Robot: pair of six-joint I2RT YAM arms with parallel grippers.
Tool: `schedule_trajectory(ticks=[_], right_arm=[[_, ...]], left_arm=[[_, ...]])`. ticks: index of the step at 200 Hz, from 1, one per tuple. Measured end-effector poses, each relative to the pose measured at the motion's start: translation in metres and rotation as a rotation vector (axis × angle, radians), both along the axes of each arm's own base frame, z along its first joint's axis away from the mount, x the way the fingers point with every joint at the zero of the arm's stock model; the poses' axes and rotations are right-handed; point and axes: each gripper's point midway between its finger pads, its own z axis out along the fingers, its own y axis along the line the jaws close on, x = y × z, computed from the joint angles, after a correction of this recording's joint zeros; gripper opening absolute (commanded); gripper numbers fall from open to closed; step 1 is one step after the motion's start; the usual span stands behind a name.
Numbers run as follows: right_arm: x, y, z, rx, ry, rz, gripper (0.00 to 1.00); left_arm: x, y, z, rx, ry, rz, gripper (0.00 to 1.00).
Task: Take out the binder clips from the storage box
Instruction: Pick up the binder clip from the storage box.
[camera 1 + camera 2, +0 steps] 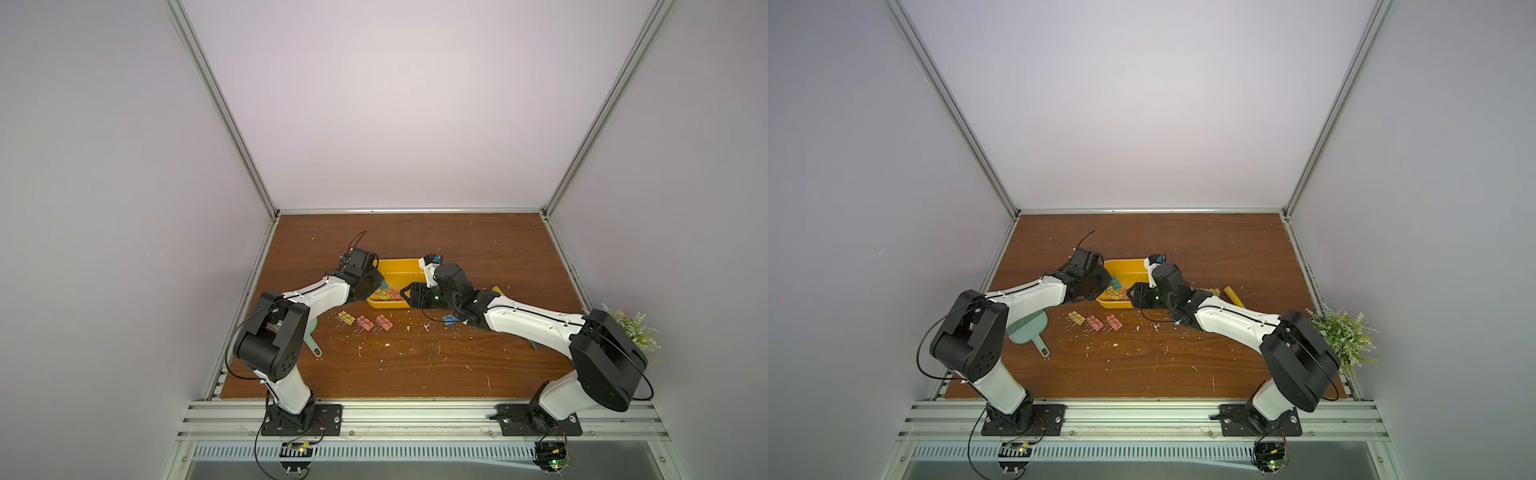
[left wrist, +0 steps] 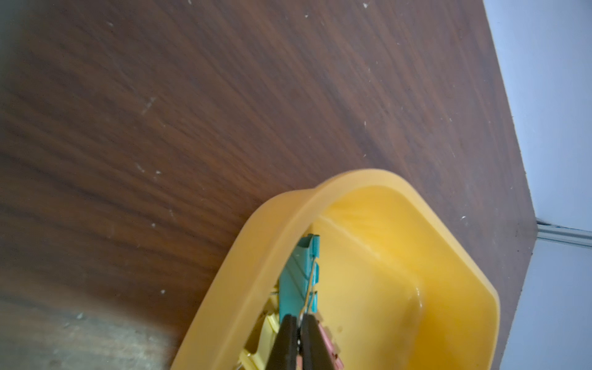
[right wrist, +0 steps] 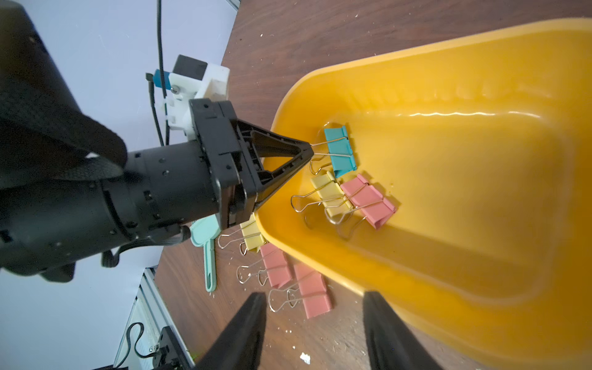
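Right wrist view: left tool (image 3: 308,151) leans into the storage box (image 3: 448,41), pinching the teal clip (image 3: 341,153) by its wire; right tool (image 3: 315,320) stands wide.

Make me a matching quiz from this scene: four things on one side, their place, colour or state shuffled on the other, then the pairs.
1 teal binder clip
2 right gripper
3 mint dustpan
4 storage box

A open
B yellow
C handle pinched by the left gripper
D partly hidden by the left arm

Pairs: 1-C, 2-A, 3-D, 4-B
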Motion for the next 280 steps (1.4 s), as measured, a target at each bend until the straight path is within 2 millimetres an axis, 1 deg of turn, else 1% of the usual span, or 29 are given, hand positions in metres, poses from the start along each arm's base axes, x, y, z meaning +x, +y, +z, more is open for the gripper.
schedule_trajectory(ticks=[32,85,120,153,174,217,249,268,280], right_arm=[[0.000,0.000,0.000,-0.001,0.000,-0.001,0.55],[0.001,-0.001,0.000,-0.004,-0.003,-0.006,0.56],[0.004,-0.004,0.001,-0.012,-0.016,-0.030,0.56],[0.004,-0.012,0.012,0.002,-0.046,-0.058,0.57],[0.002,-0.017,0.020,0.013,-0.064,-0.072,0.57],[0.002,-0.017,0.028,0.036,-0.074,-0.075,0.57],[0.002,-0.015,0.029,0.047,-0.072,-0.075,0.58],[0.000,-0.012,0.028,0.047,-0.068,-0.068,0.58],[-0.002,-0.010,0.025,0.043,-0.063,-0.061,0.58]], left_arm=[[0.004,-0.004,0.004,-0.028,-0.017,0.008,0.02],[0.012,-0.014,0.016,-0.096,-0.055,0.003,0.00],[0.010,-0.018,0.038,-0.177,-0.104,0.011,0.00],[0.001,-0.016,0.067,-0.248,-0.164,0.035,0.00],[-0.010,-0.009,0.081,-0.280,-0.200,0.060,0.00],[-0.037,0.012,0.106,-0.307,-0.271,0.121,0.00],[-0.057,0.037,0.122,-0.286,-0.336,0.191,0.00],[-0.067,0.054,0.125,-0.269,-0.357,0.243,0.00],[-0.070,0.067,0.123,-0.255,-0.359,0.284,0.00]])
